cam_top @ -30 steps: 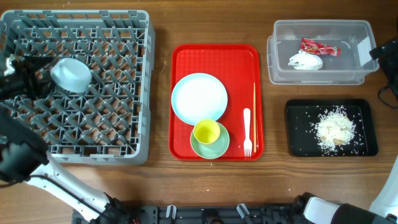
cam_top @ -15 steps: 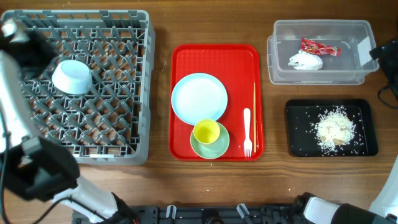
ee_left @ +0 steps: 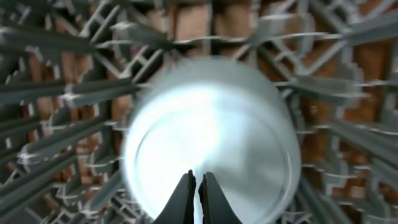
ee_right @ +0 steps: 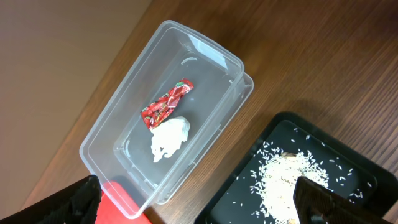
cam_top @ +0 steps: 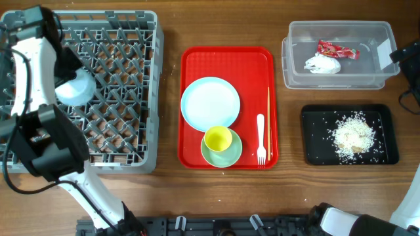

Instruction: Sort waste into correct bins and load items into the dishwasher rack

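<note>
Bowl (cam_top: 80, 92) sits inside rack (cam_top: 131, 131), near its middle; our left pincer (ee_left: 199, 186) hangs over it, fingers together, empty; right pincer (ee_right: 196, 186) gapes wide.

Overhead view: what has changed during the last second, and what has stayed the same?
The left arm turned, while its gripper stayed near the bowl. The left gripper now hangs shut above the bowl, not holding it. The bowl stayed in the rack at about the same place. The plate, cup, fork, tub and black tray did not move.
</note>
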Tool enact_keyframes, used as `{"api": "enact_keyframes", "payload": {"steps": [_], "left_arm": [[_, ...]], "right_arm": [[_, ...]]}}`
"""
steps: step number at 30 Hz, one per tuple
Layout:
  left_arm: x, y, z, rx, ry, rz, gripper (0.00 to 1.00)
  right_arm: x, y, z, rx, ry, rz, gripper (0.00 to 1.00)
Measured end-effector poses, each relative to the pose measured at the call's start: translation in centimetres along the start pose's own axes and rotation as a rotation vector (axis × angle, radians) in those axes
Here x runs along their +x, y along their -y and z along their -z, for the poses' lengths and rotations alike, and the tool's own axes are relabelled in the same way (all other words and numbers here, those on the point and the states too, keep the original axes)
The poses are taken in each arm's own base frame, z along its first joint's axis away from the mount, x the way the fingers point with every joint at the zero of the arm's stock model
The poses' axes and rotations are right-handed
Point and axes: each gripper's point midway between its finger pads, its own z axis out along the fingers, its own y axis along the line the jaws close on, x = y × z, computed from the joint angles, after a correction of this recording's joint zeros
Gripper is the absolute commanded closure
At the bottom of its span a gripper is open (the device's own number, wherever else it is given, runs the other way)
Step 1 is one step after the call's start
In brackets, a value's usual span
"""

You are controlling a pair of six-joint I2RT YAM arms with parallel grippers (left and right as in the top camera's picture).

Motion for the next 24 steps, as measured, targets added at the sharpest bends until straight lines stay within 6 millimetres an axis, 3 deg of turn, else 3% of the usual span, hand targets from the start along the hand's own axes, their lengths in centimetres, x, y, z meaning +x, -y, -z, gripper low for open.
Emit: {"api": "enact_keyframes", "payload": {"steps": [6, 8, 10, 11, 12, 13, 14, 16, 18, 22, 24], "left_arm": [[0.7, -6.4, -0.5, -0.05, -0.094, 0.233, 0.96], [0.4, -7.1, 1.5, 0.023, -0.077, 0.298, 0.96], [0.5, -6.0, 4.7, 0.151, -0.053, 0.319, 0.96], [0.9, -4.1, 7.5, 0.288, -0.051, 0.308, 0.86], [1.6, -2.1, 10.2, 0.411, -0.049, 0.273, 0.53], [2.1, -1.1, 11.5, 0.473, -0.047, 0.224, 0.18], [4.4, 2.8, 15.8, 0.663, -0.073, 0.121, 0.12], [7.4, 6.7, 18.6, 0.781, -0.125, -0.017, 0.1], [12.0, 11.9, 20.5, 0.857, -0.2, -0.219, 0.14], [18.3, 19.1, 21.2, 0.867, -0.208, -0.503, 0.23], [22.6, 23.6, 20.6, 0.817, -0.179, -0.645, 0.27]], "right_arm": [[0.0, 0.0, 0.0, -0.001, 0.0, 0.0, 0.0], [0.0, 0.0, 0.0, 0.0, 0.0, 0.0, 0.0], [0.0, 0.0, 0.0, 0.0, 0.0, 0.0, 0.0], [0.0, 0.0, 0.0, -0.001, 0.0, 0.0, 0.0], [0.0, 0.0, 0.0, 0.0, 0.0, 0.0, 0.0], [0.0, 0.0, 0.0, 0.0, 0.0, 0.0, 0.0], [0.0, 0.0, 0.0, 0.0, 0.0, 0.0, 0.0], [0.0, 0.0, 0.0, 0.0, 0.0, 0.0, 0.0], [0.0, 0.0, 0.0, 0.0, 0.0, 0.0, 0.0], [0.0, 0.0, 0.0, 0.0, 0.0, 0.0, 0.0], [0.0, 0.0, 0.0, 0.0, 0.0, 0.0, 0.0]]}}
